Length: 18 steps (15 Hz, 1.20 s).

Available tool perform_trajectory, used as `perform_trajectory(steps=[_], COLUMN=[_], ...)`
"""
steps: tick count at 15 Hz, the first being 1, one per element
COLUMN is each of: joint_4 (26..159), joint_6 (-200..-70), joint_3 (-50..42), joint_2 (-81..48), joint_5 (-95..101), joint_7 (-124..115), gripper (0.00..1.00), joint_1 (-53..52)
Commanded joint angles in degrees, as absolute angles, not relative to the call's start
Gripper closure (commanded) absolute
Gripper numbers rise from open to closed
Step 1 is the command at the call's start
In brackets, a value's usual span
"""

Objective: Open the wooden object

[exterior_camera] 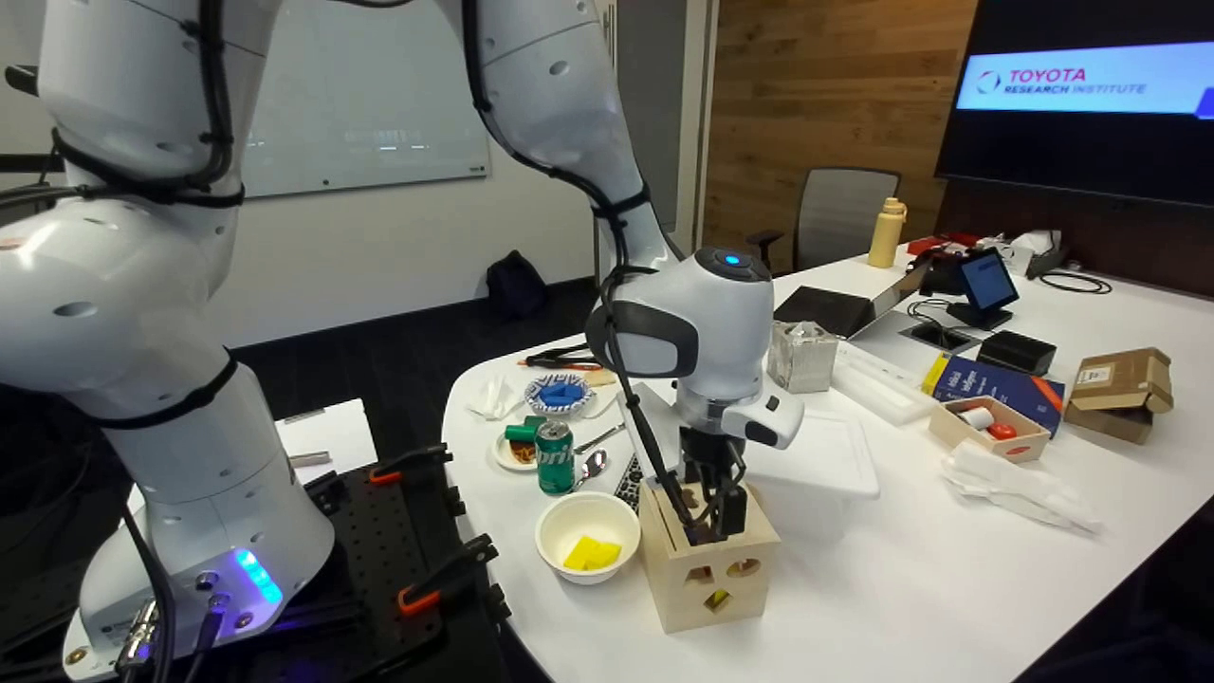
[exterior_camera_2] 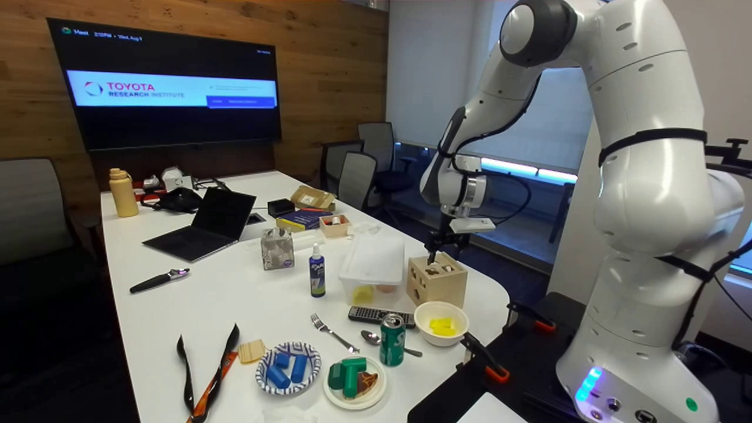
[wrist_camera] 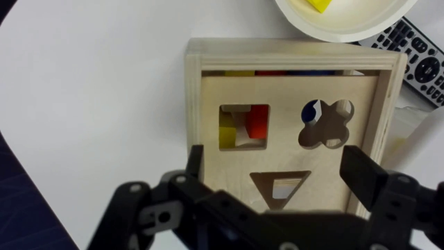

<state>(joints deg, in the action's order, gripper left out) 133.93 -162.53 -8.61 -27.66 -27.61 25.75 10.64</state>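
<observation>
The wooden object is a pale box that stands on the table in both exterior views (exterior_camera: 707,598) (exterior_camera_2: 443,288). In the wrist view, its top panel (wrist_camera: 284,90) has a square, a clover and a triangle hole, set inside a raised frame. A narrow gap shows between the panel and the frame side nearest the bowl. Yellow, red and blue blocks show inside through the holes. My gripper (wrist_camera: 277,163) is open and empty, with its fingers apart above the panel. It points down at the box top in both exterior views (exterior_camera: 711,512) (exterior_camera_2: 445,244). Whether the fingertips touch the wood, I cannot tell.
A white bowl (wrist_camera: 333,36) with yellow pieces stands close beside the box. A remote (wrist_camera: 428,69) and a lidded clear plastic bin (exterior_camera_2: 376,258) are also near it. A green can (exterior_camera_2: 392,341) and a spoon (exterior_camera_2: 373,337) lie beyond the bowl.
</observation>
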Motion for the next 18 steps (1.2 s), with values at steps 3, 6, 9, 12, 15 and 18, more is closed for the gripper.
perform_trajectory(steps=[3, 6, 9, 12, 15, 18], joint_4=[132.3, 132.13, 131.78, 131.1, 130.24, 129.22], joint_6=[-162.94, -163.12, -162.96, -162.5, -161.72, -162.63], joint_3=[-1.17, 0.82, 2.11, 2.93, 3.76, 4.17], joint_2=[-29.78, -30.54, -31.21, -31.97, -32.76, -33.67], joint_5=[-21.78, -20.49, -20.07, -20.2, -20.5, -20.4], joint_7=[20.41, 19.46, 19.09, 19.02, 18.64, 18.22], gripper=[0.0, 0.0, 0.0, 0.0, 0.0, 0.0], joint_1=[18.31, 20.63, 22.04, 22.92, 23.46, 23.57])
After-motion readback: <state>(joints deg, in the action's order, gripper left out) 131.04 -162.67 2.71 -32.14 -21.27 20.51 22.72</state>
